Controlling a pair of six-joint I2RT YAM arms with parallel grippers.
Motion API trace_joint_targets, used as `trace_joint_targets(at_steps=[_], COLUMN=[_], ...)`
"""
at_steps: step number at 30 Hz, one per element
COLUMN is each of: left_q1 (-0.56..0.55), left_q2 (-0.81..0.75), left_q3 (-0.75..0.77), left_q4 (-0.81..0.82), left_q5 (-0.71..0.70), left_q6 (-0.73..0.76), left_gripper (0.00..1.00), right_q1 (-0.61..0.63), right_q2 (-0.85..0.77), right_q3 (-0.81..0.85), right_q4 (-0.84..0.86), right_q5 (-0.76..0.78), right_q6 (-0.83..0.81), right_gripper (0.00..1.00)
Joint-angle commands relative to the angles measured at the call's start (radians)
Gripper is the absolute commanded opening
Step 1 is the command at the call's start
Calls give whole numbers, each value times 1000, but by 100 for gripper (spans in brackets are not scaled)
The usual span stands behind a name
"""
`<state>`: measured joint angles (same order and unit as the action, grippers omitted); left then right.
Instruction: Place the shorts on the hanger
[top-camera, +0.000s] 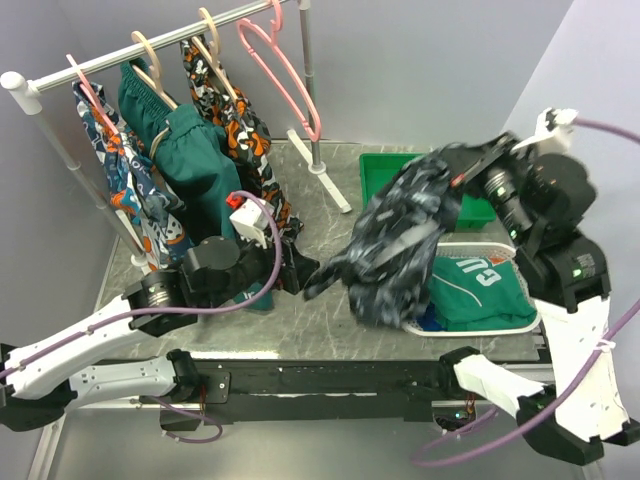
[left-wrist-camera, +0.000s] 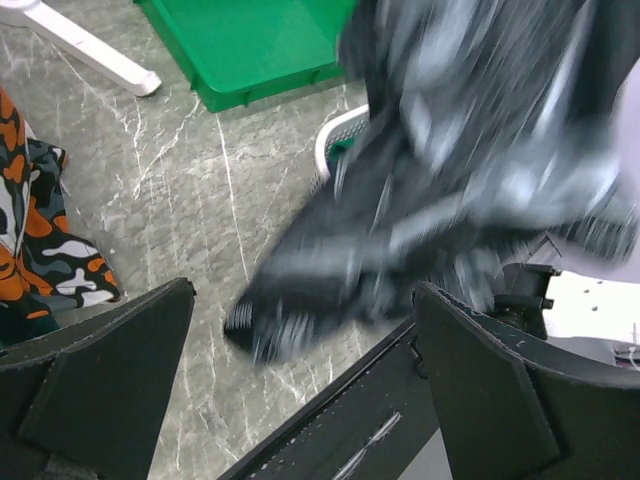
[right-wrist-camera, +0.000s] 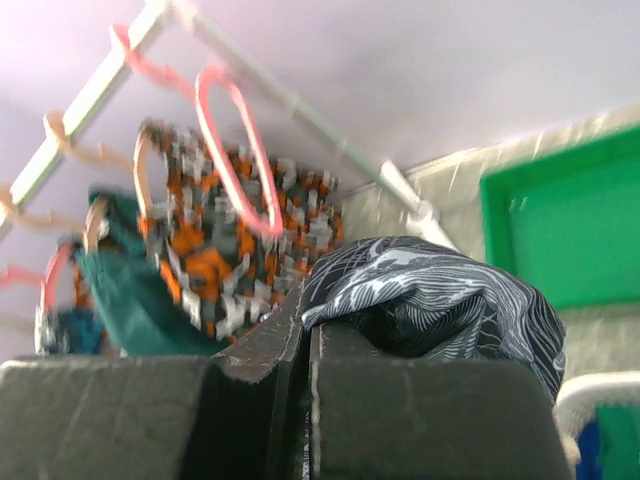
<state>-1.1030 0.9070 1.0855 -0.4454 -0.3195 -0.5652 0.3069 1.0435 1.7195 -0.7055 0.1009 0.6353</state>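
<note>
The dark navy-grey leafy-print shorts (top-camera: 400, 240) hang in the air over the table's middle right, held up by my right gripper (top-camera: 462, 172), which is shut on their upper edge. In the right wrist view the fabric (right-wrist-camera: 440, 295) bunches over the closed fingers (right-wrist-camera: 305, 345). The pink hanger (top-camera: 283, 62) hangs empty on the rail at the back; it also shows in the right wrist view (right-wrist-camera: 240, 165). My left gripper (top-camera: 300, 268) is open and empty, high over the table, just left of the shorts' hanging lower corner (left-wrist-camera: 300, 300).
The rail (top-camera: 150, 45) holds green shorts (top-camera: 190, 160) and orange-patterned shorts (top-camera: 235, 120) on beige hangers. A green bin (top-camera: 385, 175) sits at the back. A white tray (top-camera: 525, 322) with green clothing (top-camera: 475, 290) lies front right.
</note>
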Motion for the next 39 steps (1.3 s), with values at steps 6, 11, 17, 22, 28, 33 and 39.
trace_joint_targets(at_steps=[6, 11, 17, 22, 28, 33, 39], left_q1=[5, 5, 5, 5, 5, -3, -139], left_q2=[-43, -51, -108, -50, 82, 193, 280], left_q3=[28, 57, 13, 19, -7, -79, -187], left_q4=[-56, -150, -182, -167, -112, -93, -9], left_q5=[-26, -189, -288, -282, -191, -112, -24], left_q6=[-21, -91, -171, -165, -166, -225, -309], left_gripper=[98, 91, 88, 85, 70, 45, 57], right_q1=[295, 631, 897, 957, 963, 914, 739], right_q2=[-16, 62, 168, 123, -60, -129, -122], right_q3=[-299, -550, -707, -699, -860, -951, -1051], right_q4=[164, 355, 495, 361, 239, 213, 299], right_q5=[169, 353, 394, 479, 530, 533, 367], right_q6=[95, 222, 287, 320, 412, 434, 368], right_gripper=[0, 0, 48, 80, 85, 74, 73])
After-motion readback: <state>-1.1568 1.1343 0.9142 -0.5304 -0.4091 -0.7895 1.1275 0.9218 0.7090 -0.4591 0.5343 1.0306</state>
